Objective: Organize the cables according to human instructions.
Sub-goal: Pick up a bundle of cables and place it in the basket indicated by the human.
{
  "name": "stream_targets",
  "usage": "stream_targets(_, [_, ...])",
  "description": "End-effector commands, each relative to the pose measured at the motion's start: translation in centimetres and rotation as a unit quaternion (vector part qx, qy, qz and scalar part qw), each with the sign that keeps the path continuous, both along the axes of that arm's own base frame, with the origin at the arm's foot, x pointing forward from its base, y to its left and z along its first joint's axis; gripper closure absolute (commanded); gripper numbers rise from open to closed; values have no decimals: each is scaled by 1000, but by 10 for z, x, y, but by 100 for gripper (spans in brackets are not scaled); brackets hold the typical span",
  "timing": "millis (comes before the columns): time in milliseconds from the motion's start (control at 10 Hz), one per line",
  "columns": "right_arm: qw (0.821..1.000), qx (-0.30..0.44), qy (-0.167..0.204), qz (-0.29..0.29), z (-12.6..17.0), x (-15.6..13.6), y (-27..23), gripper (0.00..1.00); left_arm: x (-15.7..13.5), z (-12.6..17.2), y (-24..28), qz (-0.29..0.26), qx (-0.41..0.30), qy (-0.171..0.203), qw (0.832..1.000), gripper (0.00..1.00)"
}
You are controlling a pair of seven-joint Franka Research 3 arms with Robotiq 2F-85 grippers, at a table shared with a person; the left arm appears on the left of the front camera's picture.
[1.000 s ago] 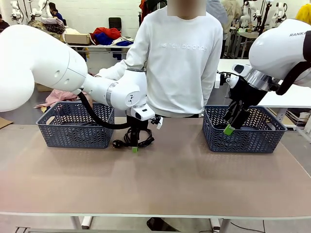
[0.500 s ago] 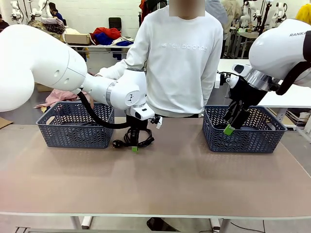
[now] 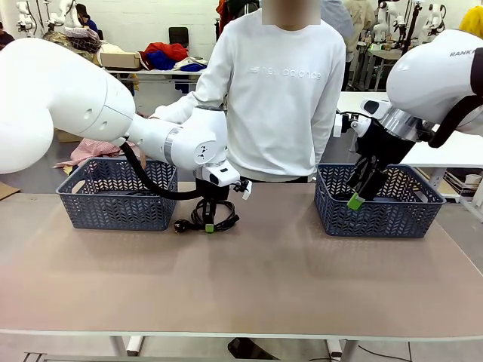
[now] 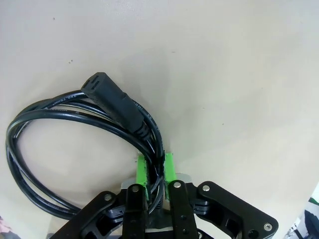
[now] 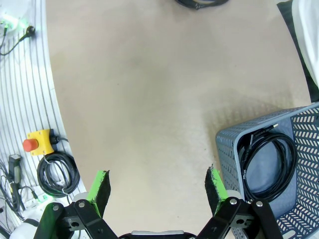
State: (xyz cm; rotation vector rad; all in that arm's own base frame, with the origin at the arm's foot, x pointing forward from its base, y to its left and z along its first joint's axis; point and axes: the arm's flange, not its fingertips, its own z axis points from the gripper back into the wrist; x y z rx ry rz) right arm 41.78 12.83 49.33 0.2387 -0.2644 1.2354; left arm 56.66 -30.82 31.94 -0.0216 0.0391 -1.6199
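Left gripper (image 4: 155, 170) clamped on coiled cable (image 4: 75, 129) near table (image 3: 264, 279) far edge; right gripper (image 5: 157, 189) jaws apart.

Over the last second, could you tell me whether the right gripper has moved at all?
No. The right gripper hangs at the same spot over the front-left corner of the right basket, open as before.

Left pincer (image 4: 155, 172) clamped, right pincer (image 5: 157, 186) agape
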Motion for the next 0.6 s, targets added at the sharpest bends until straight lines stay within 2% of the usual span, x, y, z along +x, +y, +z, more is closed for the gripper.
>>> stream_targets(0, [1000, -1, -3, 0, 2, 0, 1, 0, 2, 2, 1, 0, 3, -3, 1000, 100])
stream_targets(300, [1000, -1, -3, 0, 2, 0, 1, 0, 2, 3, 3, 3, -4, -15, 1000, 100])
stream_targets(500, [1000, -1, -3, 0, 2, 0, 1, 0, -4, 22, 1, 10, -16, -39, 999, 100])
